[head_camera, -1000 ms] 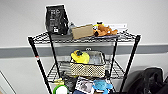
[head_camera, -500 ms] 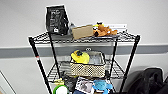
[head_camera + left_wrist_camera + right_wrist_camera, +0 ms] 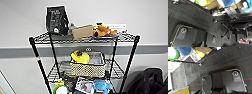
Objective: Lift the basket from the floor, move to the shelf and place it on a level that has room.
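The cream woven basket (image 3: pixel 87 70) stands on the second-from-top level (image 3: pixel 53 72) of the black wire shelf (image 3: pixel 37 57), upright, about the middle of the tier. A yellow item (image 3: pixel 80 57) lies in it. No gripper touches it in the head view. Both wrist views look down at the floor, dark grey carpet (image 3: pixel 193 18) (image 3: pixel 224 58) with thin red lines, beside the shelf's foot and the clutter on its low tiers.
The top tier carries a black bag (image 3: pixel 57 20), a brown box (image 3: pixel 82 32) and an orange plush toy (image 3: pixel 103 31). Below the basket sit a green roll (image 3: pixel 60 89) and a blue plush (image 3: pixel 101 85). A black office chair stands right of the shelf. Black chair legs (image 3: pixel 226 31) rest on the carpet.
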You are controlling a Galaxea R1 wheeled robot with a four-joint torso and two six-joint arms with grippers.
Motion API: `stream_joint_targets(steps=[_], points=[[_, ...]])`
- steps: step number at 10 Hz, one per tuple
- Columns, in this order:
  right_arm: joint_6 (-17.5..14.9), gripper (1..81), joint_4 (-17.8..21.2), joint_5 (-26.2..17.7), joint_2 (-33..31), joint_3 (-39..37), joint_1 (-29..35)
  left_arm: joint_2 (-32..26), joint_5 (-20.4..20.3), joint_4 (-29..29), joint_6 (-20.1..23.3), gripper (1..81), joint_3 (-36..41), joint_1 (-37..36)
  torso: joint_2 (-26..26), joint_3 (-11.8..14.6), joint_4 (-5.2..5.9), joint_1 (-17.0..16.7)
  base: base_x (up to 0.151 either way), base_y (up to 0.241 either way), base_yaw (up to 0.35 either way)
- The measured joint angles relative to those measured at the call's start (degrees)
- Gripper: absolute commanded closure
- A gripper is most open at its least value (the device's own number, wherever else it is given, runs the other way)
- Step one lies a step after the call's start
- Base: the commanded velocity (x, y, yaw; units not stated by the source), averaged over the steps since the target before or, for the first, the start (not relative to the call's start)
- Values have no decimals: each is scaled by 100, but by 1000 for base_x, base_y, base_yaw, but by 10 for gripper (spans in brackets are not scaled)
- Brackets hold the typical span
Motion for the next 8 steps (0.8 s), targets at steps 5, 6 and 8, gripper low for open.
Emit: stream_joint_targets(steps=[5, 6, 8], points=[[-20, 10, -707, 124, 1196, -1715, -601, 926, -83, 418, 0, 10, -1337, 474, -2, 4, 0, -5, 0, 0, 0], [-22, 10, -853, 193, 1467, -2015, -702, 1123, -85, 482, 0, 10, -1631, 542, -5, 4, 0, -5, 0, 0, 0], [-33, 10, -1106, 271, 1921, -2526, -1023, 1524, -105, 634, 2, 10, -2149, 669, -5, 6, 0, -7, 0, 0, 0]])
